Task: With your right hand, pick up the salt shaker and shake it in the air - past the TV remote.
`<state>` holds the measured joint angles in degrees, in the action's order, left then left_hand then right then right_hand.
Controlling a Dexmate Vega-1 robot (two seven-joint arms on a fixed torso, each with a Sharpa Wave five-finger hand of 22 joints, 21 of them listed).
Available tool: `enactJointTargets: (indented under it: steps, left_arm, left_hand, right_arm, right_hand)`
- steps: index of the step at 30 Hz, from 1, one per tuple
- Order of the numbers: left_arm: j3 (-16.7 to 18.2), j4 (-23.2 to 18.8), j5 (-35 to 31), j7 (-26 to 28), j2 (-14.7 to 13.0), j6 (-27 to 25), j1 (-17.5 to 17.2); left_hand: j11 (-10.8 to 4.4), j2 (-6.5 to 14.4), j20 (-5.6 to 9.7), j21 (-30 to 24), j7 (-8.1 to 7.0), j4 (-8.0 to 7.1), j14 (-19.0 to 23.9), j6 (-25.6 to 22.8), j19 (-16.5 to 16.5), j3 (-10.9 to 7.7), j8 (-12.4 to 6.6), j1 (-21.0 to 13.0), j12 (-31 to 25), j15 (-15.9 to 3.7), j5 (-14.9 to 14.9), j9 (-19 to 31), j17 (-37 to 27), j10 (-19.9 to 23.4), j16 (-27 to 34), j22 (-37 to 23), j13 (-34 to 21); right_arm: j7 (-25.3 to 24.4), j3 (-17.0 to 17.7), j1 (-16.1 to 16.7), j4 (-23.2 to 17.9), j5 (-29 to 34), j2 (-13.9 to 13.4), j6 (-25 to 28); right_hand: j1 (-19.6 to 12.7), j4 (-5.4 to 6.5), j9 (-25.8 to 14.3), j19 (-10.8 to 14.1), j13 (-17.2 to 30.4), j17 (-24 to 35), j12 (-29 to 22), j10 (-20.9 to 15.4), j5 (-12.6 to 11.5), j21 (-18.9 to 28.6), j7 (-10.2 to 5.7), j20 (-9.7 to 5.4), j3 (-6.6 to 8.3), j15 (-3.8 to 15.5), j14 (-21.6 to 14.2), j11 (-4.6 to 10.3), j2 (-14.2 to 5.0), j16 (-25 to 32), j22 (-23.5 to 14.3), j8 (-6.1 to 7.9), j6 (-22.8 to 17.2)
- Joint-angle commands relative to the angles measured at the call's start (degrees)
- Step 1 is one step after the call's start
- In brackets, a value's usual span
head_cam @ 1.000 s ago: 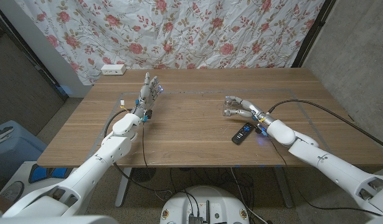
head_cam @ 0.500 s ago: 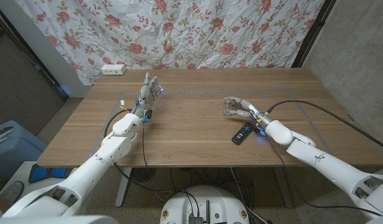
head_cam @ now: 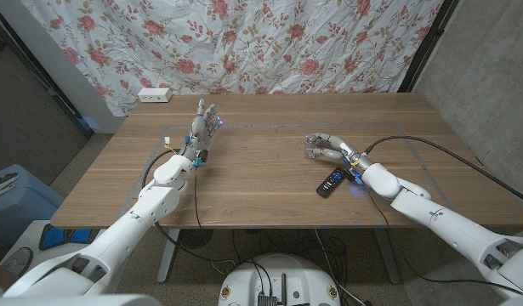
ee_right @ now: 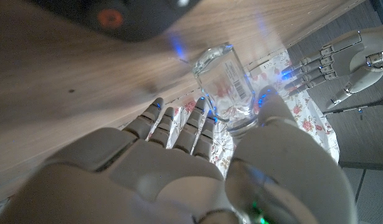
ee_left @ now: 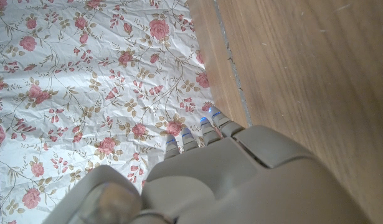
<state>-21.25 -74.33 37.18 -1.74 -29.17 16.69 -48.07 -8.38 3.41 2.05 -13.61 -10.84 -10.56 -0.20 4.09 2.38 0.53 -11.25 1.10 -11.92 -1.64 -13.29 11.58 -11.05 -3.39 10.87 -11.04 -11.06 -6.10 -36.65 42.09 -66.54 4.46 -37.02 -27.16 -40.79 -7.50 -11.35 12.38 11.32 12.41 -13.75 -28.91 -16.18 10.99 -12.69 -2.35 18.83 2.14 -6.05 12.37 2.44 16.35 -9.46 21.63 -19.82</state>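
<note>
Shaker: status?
Right hand gripping shaker, still on table. Left hand open, idle above table. Remote beside right wrist, not blocking.

We see our right arm stretched in from the near right corner, its right hand (head_cam: 326,146) out ahead with the fingers (ee_right: 179,121) and thumb curved around a clear shaker (ee_right: 227,84) that sits between them. Our left arm reaches forward on the other side, and its left hand (head_cam: 201,127) stands upright, fingers (ee_left: 200,134) straight, together, holding nothing.
</note>
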Motion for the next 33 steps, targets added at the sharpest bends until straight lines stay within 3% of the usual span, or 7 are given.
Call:
enactJointTargets:
  steps: [1, 21, 33]
  left_arm:
    - [0.01, -0.05, 0.01, 0.01, 0.00, 0.01, -0.01]
    - [0.01, -0.02, 0.00, 0.00, 0.02, 0.04, -0.01]
    - [0.01, -0.03, 0.00, 0.00, 0.01, 0.04, -0.03]
  left_hand:
    - [-0.48, 5.64, 1.43, 0.08, -0.56, -0.14, 0.17, -0.18, 0.74, 0.43, -0.27, 0.08, -0.23, -5.98, -0.38, 0.09, -0.10, 0.00, 0.33, -0.28, -0.21]
    - [-0.42, 5.66, 1.44, 0.09, -0.55, -0.14, 0.14, -0.14, 0.80, 0.49, -0.25, 0.09, -0.23, -6.01, -0.39, 0.09, -0.10, -0.01, 0.31, -0.29, -0.21]
    - [-0.43, 5.66, 1.44, 0.12, -0.56, -0.14, 0.15, -0.16, 0.76, 0.52, -0.26, 0.08, -0.24, -5.94, -0.40, 0.09, -0.10, 0.02, 0.32, -0.29, -0.21]
  right_arm:
    - [0.94, -0.64, -1.13, 1.56, -0.27, 0.37, -0.48]
    - [-0.04, -0.90, -1.74, 2.55, 0.51, 0.38, -0.80]
    - [-0.81, -0.75, -1.44, 2.26, 0.33, 0.43, -0.42]
  right_hand:
    - [-0.03, 0.30, -0.35, 0.62, 0.35, 0.26, 0.08, -1.61, -0.11, -0.14, 0.03, -3.29, -0.17, 7.81, -1.02, 0.06, -1.45, 0.62, -0.12, 0.70, -1.96]
    - [-1.27, -0.74, -0.70, 2.31, 0.57, 0.78, 0.68, -9.50, 0.57, -0.01, -0.05, -3.90, -2.50, 8.76, -5.58, 0.19, -3.97, 2.19, -0.13, 3.15, -10.62]
    - [-5.14, -1.54, -0.70, 4.07, 1.52, 1.70, 0.30, -16.37, 1.35, -0.07, -0.18, -4.43, -3.74, 8.91, -8.80, 0.28, -5.32, 4.00, -0.15, 4.38, -14.93]
